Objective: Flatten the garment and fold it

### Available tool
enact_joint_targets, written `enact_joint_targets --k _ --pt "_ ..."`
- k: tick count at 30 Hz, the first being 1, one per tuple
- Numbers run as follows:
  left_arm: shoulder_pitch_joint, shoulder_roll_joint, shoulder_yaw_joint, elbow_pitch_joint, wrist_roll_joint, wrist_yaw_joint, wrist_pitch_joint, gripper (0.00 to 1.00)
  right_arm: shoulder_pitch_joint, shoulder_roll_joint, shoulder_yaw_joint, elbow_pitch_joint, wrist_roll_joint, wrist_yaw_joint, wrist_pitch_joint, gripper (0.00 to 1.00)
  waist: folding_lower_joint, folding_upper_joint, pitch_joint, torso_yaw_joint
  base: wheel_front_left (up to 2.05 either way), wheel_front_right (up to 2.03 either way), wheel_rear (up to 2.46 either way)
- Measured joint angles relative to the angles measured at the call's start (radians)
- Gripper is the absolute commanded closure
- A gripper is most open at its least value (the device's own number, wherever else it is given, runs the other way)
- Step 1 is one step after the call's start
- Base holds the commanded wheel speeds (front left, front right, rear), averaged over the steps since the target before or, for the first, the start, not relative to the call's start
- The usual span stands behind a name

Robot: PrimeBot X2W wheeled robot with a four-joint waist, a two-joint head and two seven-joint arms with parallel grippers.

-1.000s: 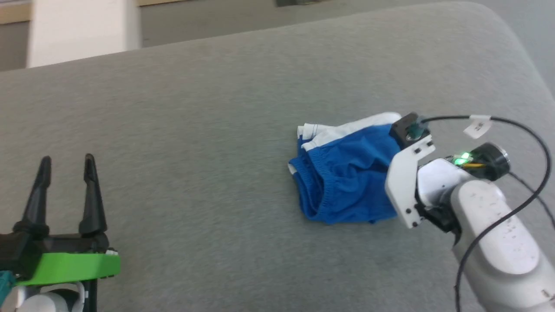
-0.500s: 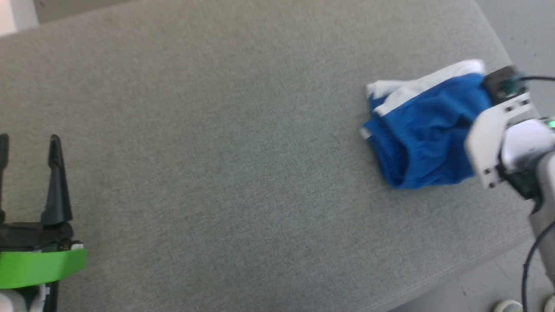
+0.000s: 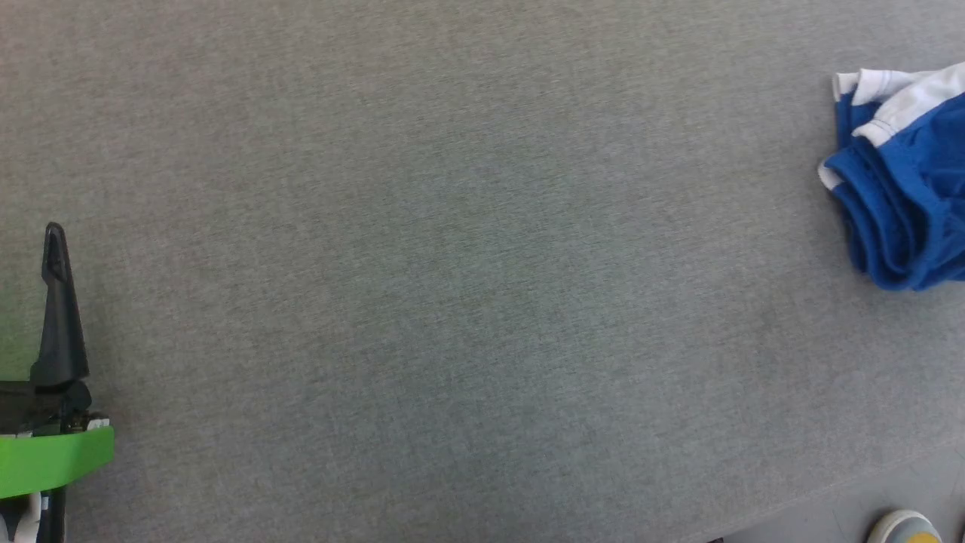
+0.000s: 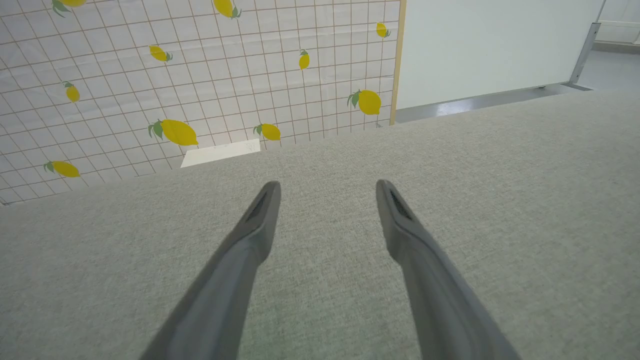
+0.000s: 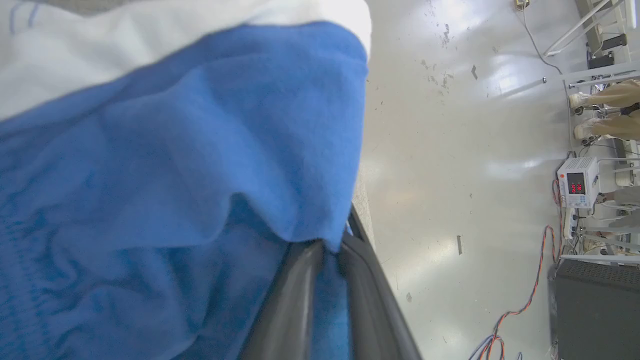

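Note:
The garment (image 3: 905, 204), royal blue with white trim, lies folded at the right edge of the head view on the grey padded surface (image 3: 452, 264). In the right wrist view its blue cloth (image 5: 175, 150) drapes over my right gripper (image 5: 327, 247). The two dark fingers stand close together with a fold of cloth pinched between them, and their tips are hidden under it. One dark finger (image 3: 56, 317) of my left gripper rises at the lower left of the head view, far from the garment. In the left wrist view my left gripper (image 4: 327, 187) is open above bare grey surface.
The padded surface's near edge runs along the lower right, with floor and a shoe (image 3: 901, 526) beyond it. A lemon-patterned grid sheet (image 4: 200, 75) hangs behind the far edge. Pale floor, a power supply (image 5: 575, 182), cables and a person's legs (image 5: 605, 110) lie to the garment's right.
The head camera has swung, so the garment slid to the picture's right edge and the right arm left the frame. The left gripper stays open; the garment keeps its folded shape.

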Motion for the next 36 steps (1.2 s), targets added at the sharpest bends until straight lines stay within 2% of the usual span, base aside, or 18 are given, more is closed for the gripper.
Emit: enact_joint_targets --k 4,9,13,18,21,29,32,36 --pt "0.000 -0.002 0.001 0.012 0.000 0.000 0.000 0.00 -0.001 0.000 -0.014 -0.039 -0.016 0.000 -0.038 0.00 0.0000 0.0000 -0.007 0.011 0.00 0.00 0.00" --pt "-0.005 -0.033 -0.016 0.029 0.000 0.000 0.000 0.00 -0.026 -0.038 0.009 -0.073 0.023 0.000 -0.163 0.00 0.0000 0.0000 -0.049 0.016 0.00 0.00 0.00" --pt "-0.006 -0.076 -0.017 0.058 0.002 0.000 0.000 0.00 -0.084 -0.083 0.095 -0.121 0.086 0.000 -0.314 0.00 0.0001 0.0000 -0.098 0.025 0.00 0.00 0.00" --pt "-0.005 -0.143 -0.003 0.096 0.024 0.000 0.000 0.00 -0.125 -0.059 0.207 -0.184 0.151 0.000 -0.473 0.00 0.0000 0.0000 -0.182 0.040 0.00 0.00 0.00" --pt "-0.006 -0.178 0.003 0.119 0.036 0.000 0.000 0.00 -0.123 0.004 0.238 -0.187 0.171 0.000 -0.548 0.00 -0.0001 0.0000 -0.235 0.054 0.00 0.00 0.00" --pt "-0.021 -0.239 0.015 0.182 0.074 0.006 0.000 0.00 -0.005 0.287 0.265 -0.188 0.199 0.000 -0.765 0.00 -0.0001 0.0000 -0.367 0.110 0.00 0.00 0.00" --pt "-0.028 -0.260 0.025 0.186 0.082 0.019 0.000 0.00 0.060 0.309 0.262 -0.175 0.195 0.000 -0.861 0.00 -0.0001 0.0000 -0.409 0.133 0.00 0.00 0.00" --pt "-0.029 -0.279 0.020 0.214 0.091 0.024 0.000 0.00 0.146 0.308 0.275 -0.115 0.290 0.000 -0.982 0.00 -0.0001 0.0000 -0.461 0.164 0.00 0.00 0.00"
